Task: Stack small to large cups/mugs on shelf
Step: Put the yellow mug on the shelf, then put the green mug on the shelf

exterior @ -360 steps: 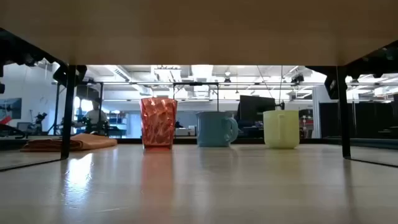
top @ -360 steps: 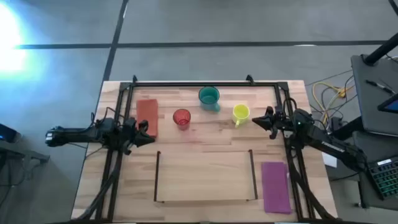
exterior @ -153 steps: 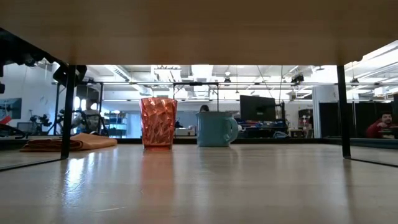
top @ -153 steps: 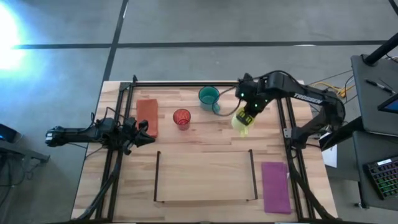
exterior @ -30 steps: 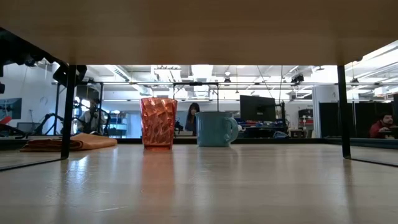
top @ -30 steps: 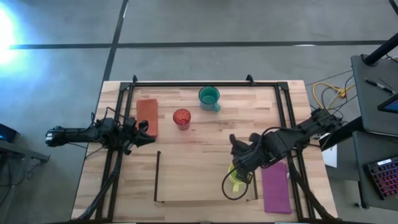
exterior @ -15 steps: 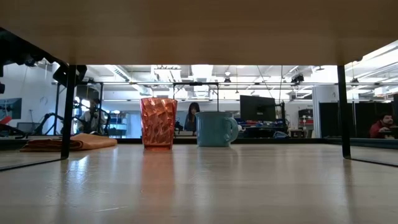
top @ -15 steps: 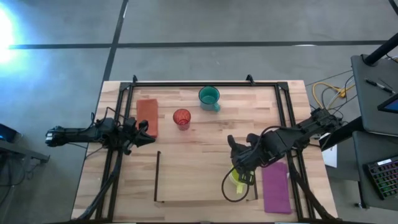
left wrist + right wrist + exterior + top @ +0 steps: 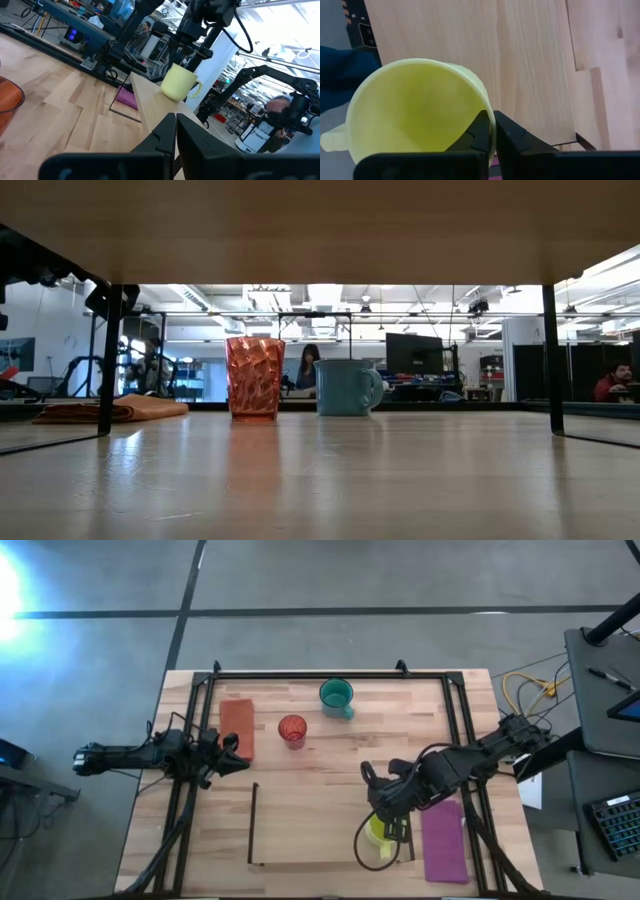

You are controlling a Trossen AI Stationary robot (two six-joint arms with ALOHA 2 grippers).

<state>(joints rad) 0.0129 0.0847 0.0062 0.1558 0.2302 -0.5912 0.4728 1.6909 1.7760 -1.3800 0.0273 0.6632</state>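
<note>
1. The right gripper pinches the smooth yellow mug by its rim, fingers nearly closed, at the wire-framed wooden shelf right end.
2. The faceted red cup and glossy teal mug stand at the mug's 11 o'clock.
3. The left gripper waits closed, empty, at 9 o'clock.

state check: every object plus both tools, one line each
small yellow mug with handle: upright on the shelf's right end, rim pinched by the right tool.
red translucent handleless cup: upright on the table, off the shelf.
larger teal mug with handle: upright on the table, off the shelf.
black wire-framed shelf of light wood: holds only the yellow mug.
right tool: shut on the mug's rim.
left tool: shut, empty, parked at the left edge.
</note>
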